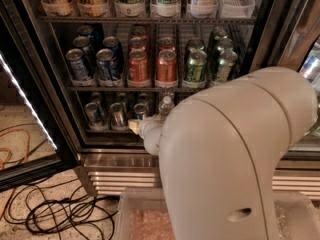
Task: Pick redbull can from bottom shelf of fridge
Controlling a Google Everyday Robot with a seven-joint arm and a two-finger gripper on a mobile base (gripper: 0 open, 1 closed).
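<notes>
Reaching in: our gripper (134, 126), grip unreadable, sits at the bottom shelf's (107, 131) front edge, perhaps touching the redbull can (140, 110); next we must enclose it.

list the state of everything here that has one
fridge, door open, light strip on
redbull can, upright on the bottom shelf, not lifted
gripper, at that shelf's front, by the redbull can
water bottle, upright
soda cans, upright in rows
</notes>
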